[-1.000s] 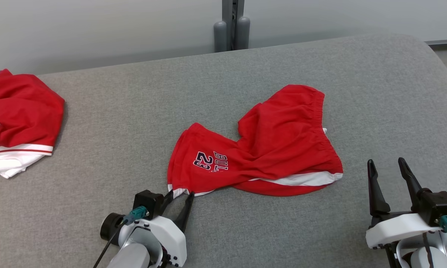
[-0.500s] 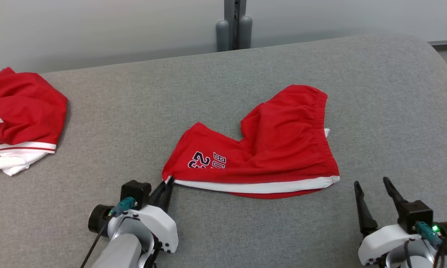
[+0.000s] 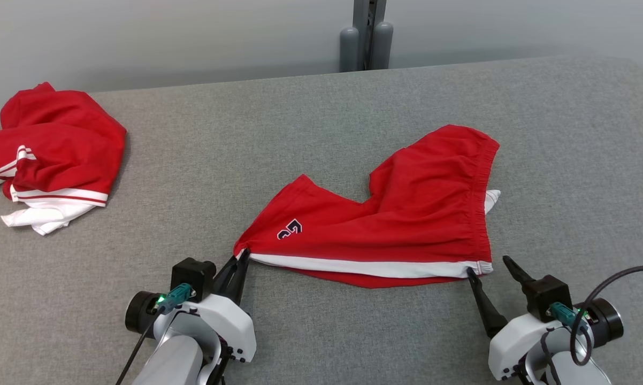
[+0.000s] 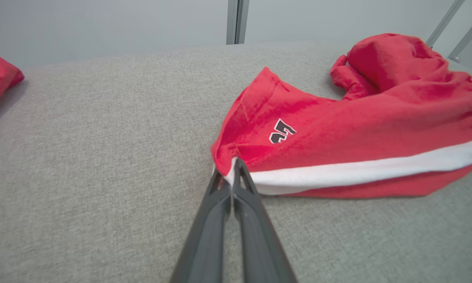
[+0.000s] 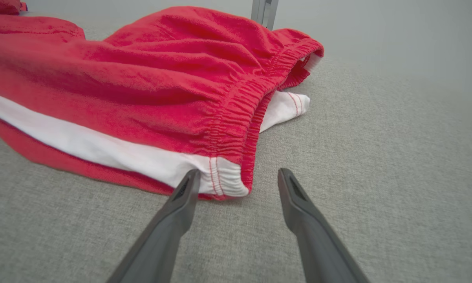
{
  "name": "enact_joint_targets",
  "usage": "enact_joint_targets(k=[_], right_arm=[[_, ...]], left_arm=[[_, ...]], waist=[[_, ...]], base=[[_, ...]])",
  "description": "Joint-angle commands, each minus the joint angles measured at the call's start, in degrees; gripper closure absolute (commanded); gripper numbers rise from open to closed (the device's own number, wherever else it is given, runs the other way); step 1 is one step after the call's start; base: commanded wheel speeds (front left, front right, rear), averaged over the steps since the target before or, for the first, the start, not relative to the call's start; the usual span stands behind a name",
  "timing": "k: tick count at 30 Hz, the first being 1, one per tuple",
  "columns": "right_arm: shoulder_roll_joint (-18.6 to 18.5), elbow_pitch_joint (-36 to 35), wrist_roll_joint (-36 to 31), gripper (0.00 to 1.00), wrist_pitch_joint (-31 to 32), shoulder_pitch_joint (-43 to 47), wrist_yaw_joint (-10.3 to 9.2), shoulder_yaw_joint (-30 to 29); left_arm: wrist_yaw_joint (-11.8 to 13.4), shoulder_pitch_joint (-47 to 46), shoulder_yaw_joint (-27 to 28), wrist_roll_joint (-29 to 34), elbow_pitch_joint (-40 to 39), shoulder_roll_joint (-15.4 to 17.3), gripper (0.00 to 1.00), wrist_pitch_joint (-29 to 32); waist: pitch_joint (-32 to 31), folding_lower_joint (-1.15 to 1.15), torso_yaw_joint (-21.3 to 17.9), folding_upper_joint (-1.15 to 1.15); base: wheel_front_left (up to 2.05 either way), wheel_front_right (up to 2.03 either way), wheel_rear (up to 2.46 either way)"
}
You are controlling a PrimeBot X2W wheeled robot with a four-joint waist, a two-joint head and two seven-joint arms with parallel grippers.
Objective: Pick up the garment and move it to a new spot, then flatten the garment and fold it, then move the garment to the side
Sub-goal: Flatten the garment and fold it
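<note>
Jaws of the left gripper [image 3: 241, 260] are pressed together, pinching the hem corner of the red shorts [image 3: 407, 214] where the white side stripe [image 3: 364, 266] ends. Jaws of the right gripper [image 3: 488, 266] stand spread, low over the bench [image 3: 300, 133], with the waistband corner at the stripe's other end lying between them, just beside one finger, ungripped. The shorts lie mid-bench, stripe edge drawn out between the two grippers, waistband to the right. A second red garment [image 3: 59, 144] lies heaped at far left, well apart
</note>
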Motion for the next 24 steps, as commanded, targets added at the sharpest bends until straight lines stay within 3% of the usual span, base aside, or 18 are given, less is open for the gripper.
enact_joint_targets(k=[1,4,6,8,10,11,17,24], right_arm=[[-0.7,0.6,0.7,0.04,0.0,-1.0,0.01,1.0],[-1.3,1.4,1.6,0.22,0.0,-2.1,0.01,3.1],[-1.7,2.2,2.1,0.5,0.0,-2.8,0.01,4.4],[-2.1,3.3,2.8,0.62,0.0,-3.4,0.01,5.8],[-2.3,4.0,3.6,0.8,0.0,-4.1,0.01,6.7],[-2.5,4.2,3.9,0.98,0.0,-4.3,0.01,7.1],[-3.2,2.2,6.3,1.0,0.0,-4.5,0.01,8.1],[-4.5,-8.4,10.3,1.0,0.0,-3.0,0.01,7.4]], left_arm=[[-0.1,0.4,0.2,0.3,-0.2,0.1,1.0,-0.3],[-0.2,0.6,0.4,0.5,-0.4,0.0,1.0,-0.3],[-0.2,0.7,0.6,0.6,-0.5,0.0,1.0,-0.3],[-0.3,0.8,0.7,0.6,-0.6,-0.1,1.0,-0.3],[-0.3,0.9,0.8,0.7,-0.8,-0.1,1.0,-0.3],[-0.3,0.9,1.0,0.6,-0.9,-0.1,1.0,-0.3],[-0.6,1.9,2.2,0.1,-3.2,-0.2,1.0,-0.3],[-1.7,3.5,4.7,-2.0,-9.2,-0.4,1.0,-0.3]], waist=[[0.0,0.0,0.2,0.0],[0.1,0.0,0.5,0.0],[0.1,0.0,0.6,0.0],[0.2,0.0,0.7,0.0],[0.1,0.0,0.8,0.0],[0.1,0.0,0.8,0.0],[-0.5,0.0,0.7,0.0],[-2.9,0.0,0.4,0.0]], base=[[0.0,0.0,0.0],[0.0,0.0,0.0],[0.0,0.0,0.0],[0.0,0.0,0.0],[0.0,0.0,0.0],[0.0,0.0,0.0],[0.0,0.0,0.0],[0.0,0.0,0.0]])
